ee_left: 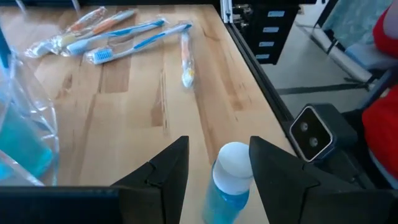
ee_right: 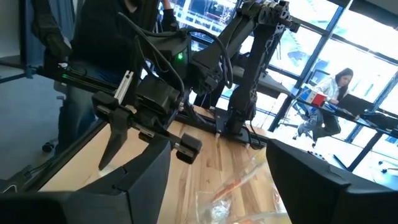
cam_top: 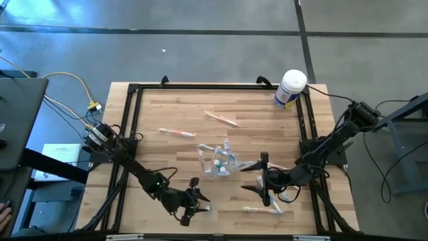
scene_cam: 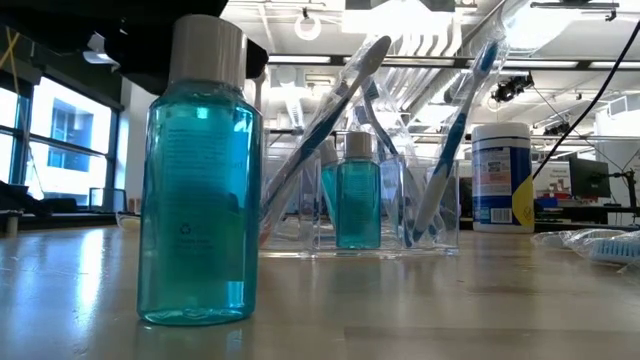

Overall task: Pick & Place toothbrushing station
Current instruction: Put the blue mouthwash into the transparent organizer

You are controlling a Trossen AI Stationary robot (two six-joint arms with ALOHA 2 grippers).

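The toothbrushing station (cam_top: 217, 161) is a clear plastic holder standing mid-table; in the low view the station (scene_cam: 400, 200) holds toothbrushes and two small teal bottles. Another teal bottle (scene_cam: 200, 190) with a white cap (ee_left: 233, 165) stands upright on the table near its front edge. My left gripper (cam_top: 194, 201) is open and reaches almost level, its fingers on either side of that cap (ee_left: 219, 142). My right gripper (cam_top: 258, 175) waits open to the right of the station, with nothing between its fingers (ee_right: 217, 149). My left gripper has one finger (ee_left: 273, 168) close against the side of the bottle's white cap, and whether it touches I cannot tell. The other finger (ee_left: 168, 168) stands apart from the cap with a gap showing. The bottle stands upright with its base on the table.
A white tub with a blue label (cam_top: 291, 88) stands at the far right corner. Loose toothbrushes lie on the wood at the far middle (cam_top: 221, 118), far left (cam_top: 175, 132) and near right (cam_top: 264, 209). A black frame (cam_top: 127, 134) borders the table. People show in the room beyond (ee_right: 339, 81).
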